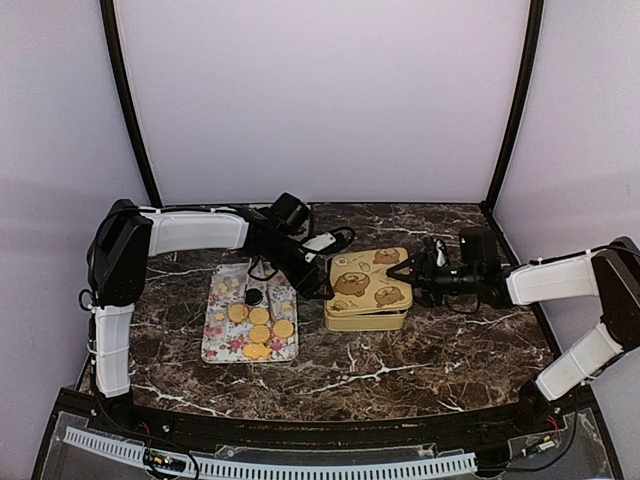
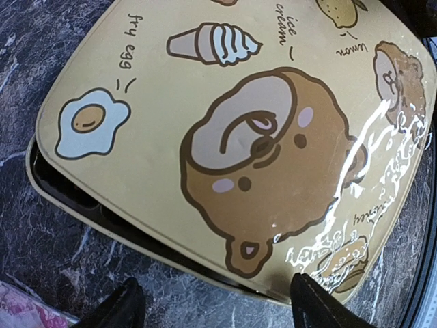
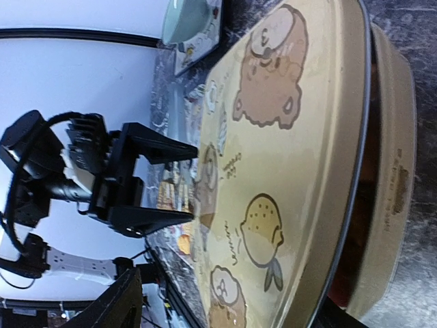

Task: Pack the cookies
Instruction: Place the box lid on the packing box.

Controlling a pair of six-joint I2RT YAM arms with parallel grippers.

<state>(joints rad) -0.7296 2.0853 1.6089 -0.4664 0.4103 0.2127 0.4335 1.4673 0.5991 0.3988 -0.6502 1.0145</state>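
The cookies lie in a cluster on a floral tray, just left of the tin that stands mid-tabletop. Most are golden, with one dark one at the end nearer the back wall. None is in either arm's hold.

The bear-printed lid rests on top of the tin but is not seated. The left wrist view shows it skewed, with a dark gap open along the tin's rim. The right wrist view shows the same slack fit on the opposite side. What is inside the tin cannot be told through those gaps.

The left gripper sits just left of the tin, its fingers spread wide and released, nothing between them. The right gripper reaches over the right part of the lid, its fingers likewise apart and grasping nothing.

The step in hand looks to be the lid, not the cookies, since both arms flank the tin and neither is over the tray. With cookies out on the tray, packing appears unfinished. The likely next move is to take the lid by its edge, lift it level and set it well away from the tin. The loose, slanted fit means a one-sided pull could drag the tin along, so the other arm should steady its wall.
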